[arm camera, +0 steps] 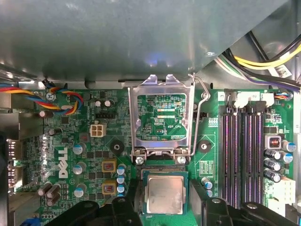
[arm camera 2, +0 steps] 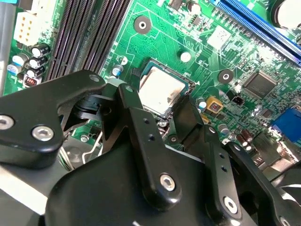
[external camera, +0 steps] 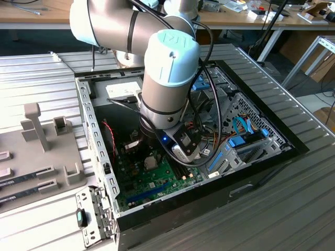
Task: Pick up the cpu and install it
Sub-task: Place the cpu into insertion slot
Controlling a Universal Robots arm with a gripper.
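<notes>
In the exterior view, the arm [external camera: 170, 68] is reaching steeply down into an open computer case [external camera: 99, 141] that is lying on its side on the grey bench [external camera: 293, 209]. Its wrist is pointing almost straight down over the green motherboard [external camera: 157, 175], and cables are looping around its lower joint. The cpu [external camera: 151, 162] is showing as a small silvery square on the board, just below the wrist. A grey tray [external camera: 36, 157] with upright posts is sitting on the bench beside the case, at the exterior view's left.

In the second wrist view, the black gripper [arm camera 2: 162, 110] is hanging close above the board with its fingers [arm camera 2: 136, 117] spread apart, one on each side of the cpu [arm camera 2: 162, 92]. The chip is lying flat in its socket, and the fingers are not pinching it. Long black memory slots [arm camera 2: 89, 33] are running beside the socket.

In the first wrist view, the cpu [arm camera: 163, 195] is resting in the socket with its green rim showing around the metal top. The gripper [arm camera: 162, 207] is straddling it, its jaws wide and holding nothing. The metal socket frame [arm camera: 162, 117] is standing hinged open next to the chip, with its lever raised. Coloured wires [arm camera: 61, 99] are crossing the board near the case wall.
</notes>
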